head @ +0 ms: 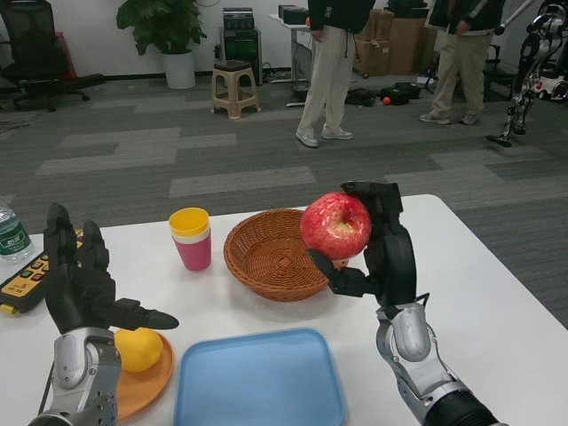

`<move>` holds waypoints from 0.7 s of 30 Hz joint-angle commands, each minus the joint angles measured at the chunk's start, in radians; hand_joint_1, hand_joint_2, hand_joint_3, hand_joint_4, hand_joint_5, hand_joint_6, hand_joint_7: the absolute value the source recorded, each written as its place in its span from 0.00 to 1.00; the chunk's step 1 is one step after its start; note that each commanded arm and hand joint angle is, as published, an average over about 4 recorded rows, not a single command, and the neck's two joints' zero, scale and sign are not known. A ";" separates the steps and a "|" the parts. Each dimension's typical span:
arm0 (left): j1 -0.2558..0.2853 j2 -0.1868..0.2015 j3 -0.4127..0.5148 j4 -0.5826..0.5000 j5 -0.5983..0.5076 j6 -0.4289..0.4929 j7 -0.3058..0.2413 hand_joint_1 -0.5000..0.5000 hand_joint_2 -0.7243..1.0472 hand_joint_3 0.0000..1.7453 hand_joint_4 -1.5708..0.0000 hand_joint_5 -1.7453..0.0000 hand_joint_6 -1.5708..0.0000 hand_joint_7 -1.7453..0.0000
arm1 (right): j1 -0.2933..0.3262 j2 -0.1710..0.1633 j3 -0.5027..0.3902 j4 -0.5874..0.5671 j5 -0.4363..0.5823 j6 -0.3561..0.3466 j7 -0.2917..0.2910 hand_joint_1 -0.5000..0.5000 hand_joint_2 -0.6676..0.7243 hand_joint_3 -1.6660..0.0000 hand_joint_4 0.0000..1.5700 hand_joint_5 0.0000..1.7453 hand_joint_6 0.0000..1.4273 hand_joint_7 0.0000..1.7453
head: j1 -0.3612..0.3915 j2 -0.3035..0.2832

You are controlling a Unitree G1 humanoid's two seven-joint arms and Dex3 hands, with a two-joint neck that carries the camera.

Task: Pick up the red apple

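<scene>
The right hand [377, 253] grips the round red apple [335, 224], raised above the woven wicker basket [266, 266]. Keep that grip steady. The left hand [80, 280] waits, fingers spread, holding nothing.

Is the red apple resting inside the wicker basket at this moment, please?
No, the right hand holds the red apple in its fingers, lifted above the wicker basket.

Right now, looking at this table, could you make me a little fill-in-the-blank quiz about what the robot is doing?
1. The right hand holds the red ____.
2. The apple is raised over the wicker ____.
3. The lemon lies on an ____ plate.
4. The stacked cups are pink below and ____ on top.

Missing words: apple; basket; orange; yellow.
</scene>
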 commanded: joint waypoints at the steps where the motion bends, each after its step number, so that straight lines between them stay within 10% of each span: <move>1: 0.010 0.003 0.010 -0.009 0.009 -0.001 -0.001 0.00 0.00 0.05 1.00 1.00 1.00 1.00 | -0.010 0.000 0.001 -0.010 0.004 -0.016 -0.008 0.17 0.05 0.33 0.65 0.94 0.80 0.92 | -0.001 0.000; 21: 0.015 0.003 0.011 -0.015 0.009 -0.001 -0.001 0.00 0.00 0.05 1.00 1.00 1.00 1.00 | -0.009 0.000 0.003 -0.011 0.005 -0.016 -0.008 0.17 0.05 0.33 0.65 0.94 0.82 0.92 | 0.001 -0.001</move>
